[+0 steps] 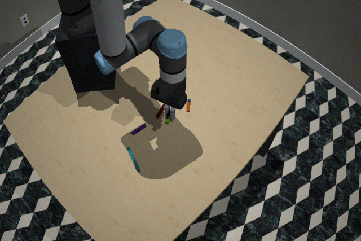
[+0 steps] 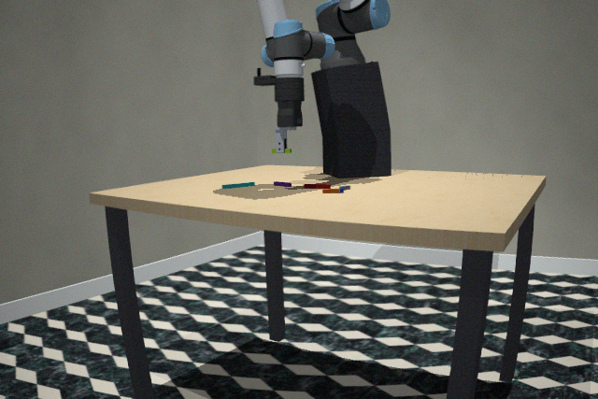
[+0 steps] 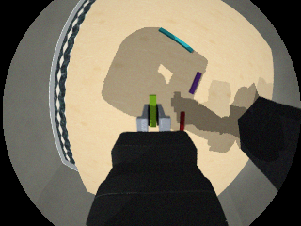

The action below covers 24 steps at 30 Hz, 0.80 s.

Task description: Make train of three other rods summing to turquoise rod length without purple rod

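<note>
My gripper (image 1: 170,116) is shut on a lime rod (image 1: 167,121) and holds it level, well above the table; it also shows in the side view (image 2: 281,149) and the wrist view (image 3: 152,108). The turquoise rod (image 1: 133,159) lies flat near the front left, also in the side view (image 2: 237,185) and the wrist view (image 3: 176,40). An orange rod (image 1: 188,106) lies with a blue rod (image 1: 188,100) at its far end, right of the gripper. A red rod (image 1: 159,112) lies left of the gripper, partly hidden. A purple rod (image 1: 138,129) lies between the red and turquoise rods.
The arm's dark base (image 1: 83,57) stands at the table's back left. The arm casts a broad shadow over the rods.
</note>
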Tool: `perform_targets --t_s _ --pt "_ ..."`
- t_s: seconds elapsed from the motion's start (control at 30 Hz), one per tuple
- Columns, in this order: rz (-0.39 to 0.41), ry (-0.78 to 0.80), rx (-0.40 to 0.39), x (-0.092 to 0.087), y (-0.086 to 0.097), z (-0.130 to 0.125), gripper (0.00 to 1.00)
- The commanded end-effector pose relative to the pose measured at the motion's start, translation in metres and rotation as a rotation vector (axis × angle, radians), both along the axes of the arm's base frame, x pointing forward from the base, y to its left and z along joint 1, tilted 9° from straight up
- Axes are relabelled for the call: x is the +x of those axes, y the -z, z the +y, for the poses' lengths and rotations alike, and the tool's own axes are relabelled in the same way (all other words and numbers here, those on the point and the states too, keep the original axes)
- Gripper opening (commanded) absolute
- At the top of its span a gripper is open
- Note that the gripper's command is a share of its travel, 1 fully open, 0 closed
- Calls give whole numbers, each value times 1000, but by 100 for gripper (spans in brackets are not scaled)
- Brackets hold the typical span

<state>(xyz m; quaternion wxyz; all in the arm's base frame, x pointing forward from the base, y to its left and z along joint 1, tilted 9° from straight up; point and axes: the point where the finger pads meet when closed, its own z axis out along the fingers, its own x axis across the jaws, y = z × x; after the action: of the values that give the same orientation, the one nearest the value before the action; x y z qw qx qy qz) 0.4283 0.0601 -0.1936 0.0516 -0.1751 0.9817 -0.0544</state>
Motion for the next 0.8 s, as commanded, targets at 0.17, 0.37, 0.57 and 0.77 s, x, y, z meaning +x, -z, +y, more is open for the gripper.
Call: perform_targets --t_s 0.17,0.37,0.57,0.77 --pt "26 -288 -36 -7 7 66 24" --pt "33 -380 -48 -12 9 87 24" --pt "33 -380 -48 -13 8 87 24" --pt "33 -377 -48 -13 8 86 24"
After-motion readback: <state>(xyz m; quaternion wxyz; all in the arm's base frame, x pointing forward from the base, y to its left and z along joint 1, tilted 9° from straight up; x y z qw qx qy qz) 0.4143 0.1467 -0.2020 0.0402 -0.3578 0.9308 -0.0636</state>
